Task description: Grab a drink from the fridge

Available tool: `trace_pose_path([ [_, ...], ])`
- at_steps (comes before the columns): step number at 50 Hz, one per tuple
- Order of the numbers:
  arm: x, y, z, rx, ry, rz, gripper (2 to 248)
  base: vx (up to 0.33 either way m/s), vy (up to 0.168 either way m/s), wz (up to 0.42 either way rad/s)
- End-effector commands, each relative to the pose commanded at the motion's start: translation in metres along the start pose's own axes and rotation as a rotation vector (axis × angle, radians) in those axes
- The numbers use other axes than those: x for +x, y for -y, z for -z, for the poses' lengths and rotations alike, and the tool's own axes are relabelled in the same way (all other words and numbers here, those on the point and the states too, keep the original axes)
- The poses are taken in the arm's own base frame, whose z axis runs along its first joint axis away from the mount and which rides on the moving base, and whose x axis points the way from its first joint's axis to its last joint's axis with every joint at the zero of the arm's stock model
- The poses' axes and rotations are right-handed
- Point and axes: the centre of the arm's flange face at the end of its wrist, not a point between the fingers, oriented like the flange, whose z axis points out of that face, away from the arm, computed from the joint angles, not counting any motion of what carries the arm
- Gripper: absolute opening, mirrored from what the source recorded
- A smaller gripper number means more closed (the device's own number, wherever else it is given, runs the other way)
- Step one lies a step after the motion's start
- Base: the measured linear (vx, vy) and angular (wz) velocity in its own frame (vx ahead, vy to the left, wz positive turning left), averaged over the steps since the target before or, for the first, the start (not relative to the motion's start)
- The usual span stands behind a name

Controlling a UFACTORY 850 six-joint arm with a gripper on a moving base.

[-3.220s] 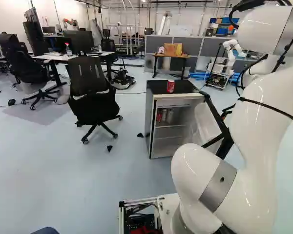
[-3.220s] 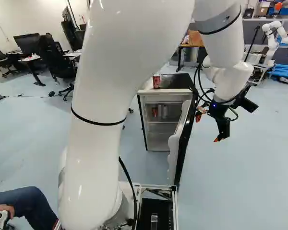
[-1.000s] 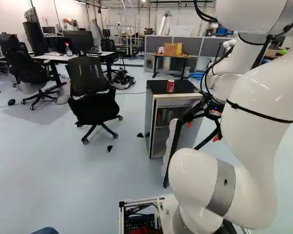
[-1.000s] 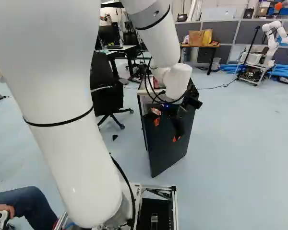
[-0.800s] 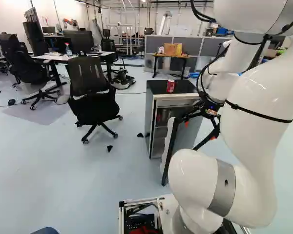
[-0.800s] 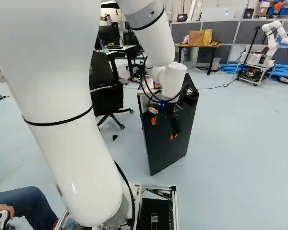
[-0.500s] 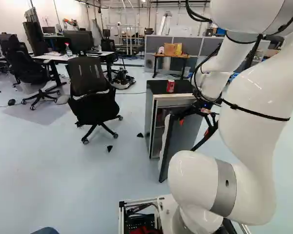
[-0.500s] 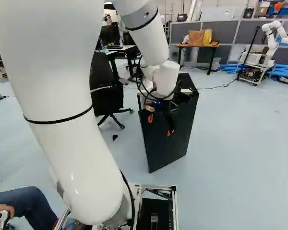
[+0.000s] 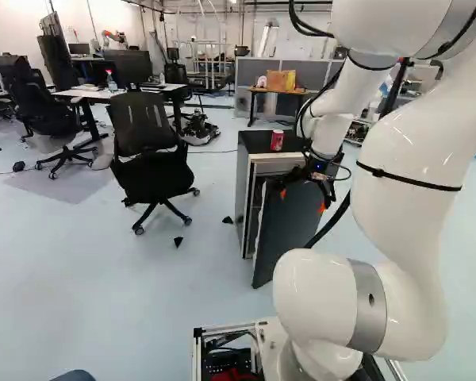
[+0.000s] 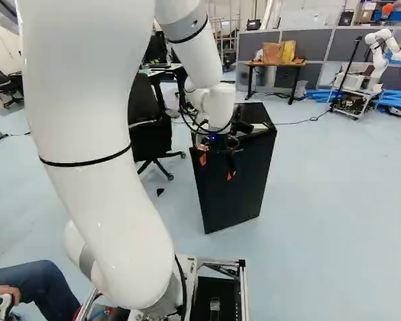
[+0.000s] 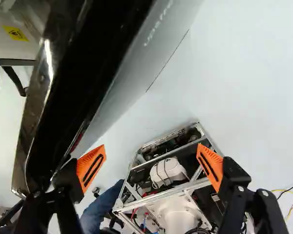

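At the foot of both base views, the arm's lowest joint (image 9: 305, 357) rises beside the metal frame of the base (image 10: 242, 284). From there the white arm (image 9: 404, 230) reaches out and down to the pincer (image 9: 302, 201), at the upper part of the dark fridge door (image 10: 234, 194). In the wrist view the pincer (image 11: 150, 165) is spread wide, one orange pad (image 11: 91, 168) close by the door; whether they touch cannot be told. The door stands ajar, with the fridge (image 9: 247, 182) behind it. On the fridge's top sits the drink, a red can (image 9: 277, 140). A black swivel chair (image 9: 147, 135) stands to the fridge's left in the left base view. Farther back, a worktop (image 10: 277, 65) carries a brown bag (image 10: 273, 52) and a yellow bag (image 10: 289, 49). Another robot (image 10: 381, 50) is mounted on a cart (image 10: 351, 100) near blue tubing (image 10: 395, 97), before grey partitions (image 10: 321, 43).
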Motion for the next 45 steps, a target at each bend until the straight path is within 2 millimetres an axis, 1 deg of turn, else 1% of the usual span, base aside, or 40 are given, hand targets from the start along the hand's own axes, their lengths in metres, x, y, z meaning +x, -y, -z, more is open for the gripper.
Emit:
trace_pose_path([
  [32, 0.027, 0.047, -0.004, 0.008, -0.087, 0.089, 247, 0.000, 0.000, 0.000],
  [45, 0.036, 0.061, -0.005, 0.012, -0.122, 0.114, 247, 0.000, 0.000, 0.000],
])
